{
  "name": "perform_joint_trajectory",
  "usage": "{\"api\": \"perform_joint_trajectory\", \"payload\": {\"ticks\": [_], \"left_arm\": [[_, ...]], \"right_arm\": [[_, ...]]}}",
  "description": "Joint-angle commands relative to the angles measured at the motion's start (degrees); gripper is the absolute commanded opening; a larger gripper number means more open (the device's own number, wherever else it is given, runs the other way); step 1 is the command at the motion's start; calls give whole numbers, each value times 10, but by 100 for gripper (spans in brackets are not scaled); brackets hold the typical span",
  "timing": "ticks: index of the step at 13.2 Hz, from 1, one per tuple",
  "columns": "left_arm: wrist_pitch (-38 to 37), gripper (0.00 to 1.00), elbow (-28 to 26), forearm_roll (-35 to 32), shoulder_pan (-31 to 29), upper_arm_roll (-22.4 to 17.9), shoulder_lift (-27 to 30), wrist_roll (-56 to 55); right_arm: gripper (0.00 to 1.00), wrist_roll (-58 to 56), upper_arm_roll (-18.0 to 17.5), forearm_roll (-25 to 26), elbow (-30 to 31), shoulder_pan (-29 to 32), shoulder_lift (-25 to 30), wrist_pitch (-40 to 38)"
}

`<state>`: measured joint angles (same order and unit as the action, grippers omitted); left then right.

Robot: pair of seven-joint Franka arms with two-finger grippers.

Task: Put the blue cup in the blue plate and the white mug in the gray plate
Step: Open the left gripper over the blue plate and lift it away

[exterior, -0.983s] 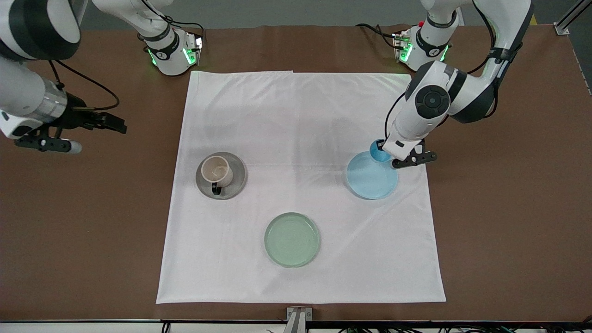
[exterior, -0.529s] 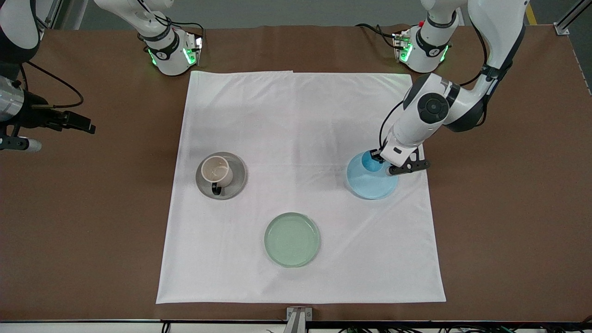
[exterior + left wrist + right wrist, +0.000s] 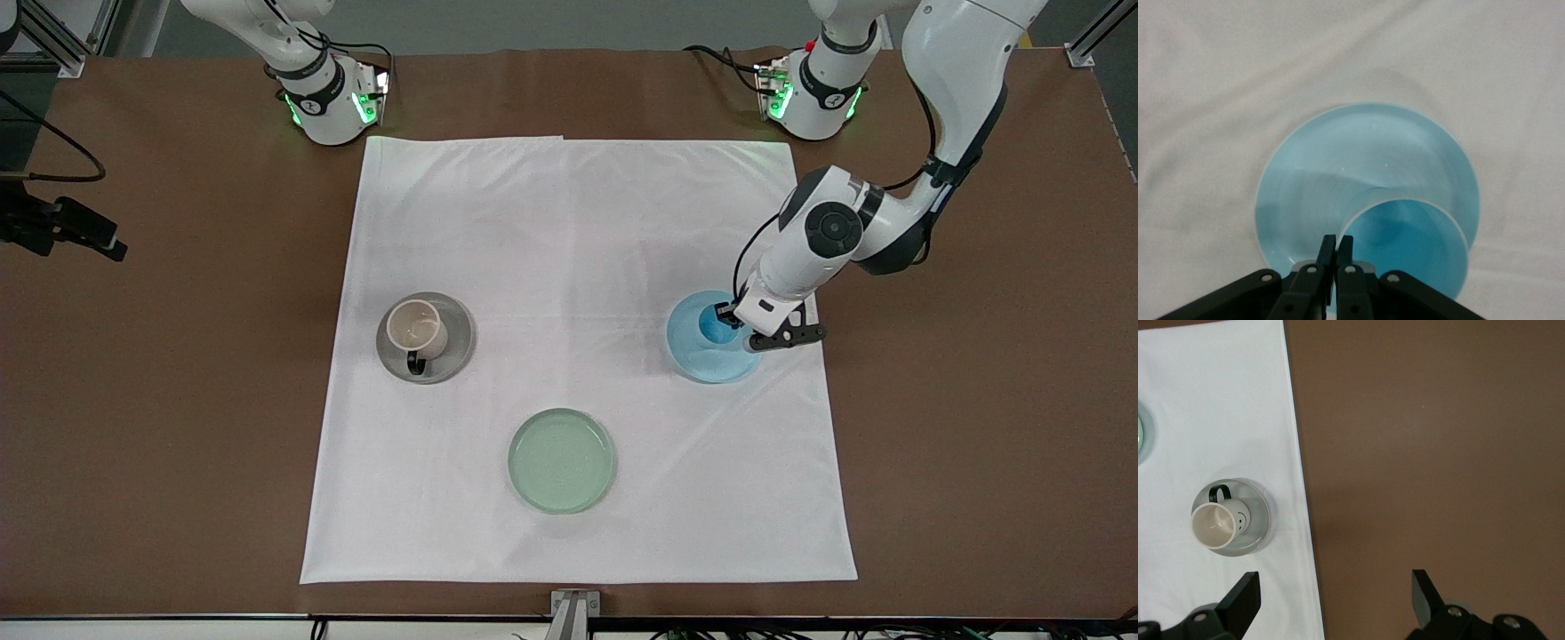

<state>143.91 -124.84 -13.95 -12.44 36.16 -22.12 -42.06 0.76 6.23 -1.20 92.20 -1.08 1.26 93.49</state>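
Left pincer [image 3: 1337,248]: you see it clamped on the blue cup's [image 3: 714,324] rim, over the blue plate [image 3: 693,356].
Right pincer [image 3: 1335,590]: you see it spread wide, over bare counter [image 3: 1438,453].

Bystanders on the tabletop: a cloth, a green plate and a small bracket.

A white cloth [image 3: 578,356] lies spread flat over the middle of the brown tabletop [image 3: 978,400], faintly creased, with one edge running close to the arm bases and bare brown showing all round it. A pale green plate [image 3: 561,460] sits on the cloth, round and shallow with a low rim, holding nothing, in the part of the cloth nearer the front camera and about midway between the two ends. A small grey metal bracket [image 3: 573,609] stands at the tabletop edge nearest the front camera, just off the cloth.
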Motion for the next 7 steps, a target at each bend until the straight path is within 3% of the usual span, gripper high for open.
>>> {"api": "perform_joint_trajectory", "payload": {"ticks": [1,2,5,7], "left_arm": [[-6,65,13,-19,-3,-3,-2,-10],[-27,100,27,-20,-5,-4,1,-8],[-212,100,150,-24,0,2,8,21],[-294,100,247,-23,0,10,11,37]], "right_arm": [[100,0,-7,7,-75,4,-36,-10],[100,0,-7,2,-88,6,-39,-10],[100,-1,-7,1,-93,8,-39,-11],[100,-1,-7,1,-93,8,-39,-10]]}}
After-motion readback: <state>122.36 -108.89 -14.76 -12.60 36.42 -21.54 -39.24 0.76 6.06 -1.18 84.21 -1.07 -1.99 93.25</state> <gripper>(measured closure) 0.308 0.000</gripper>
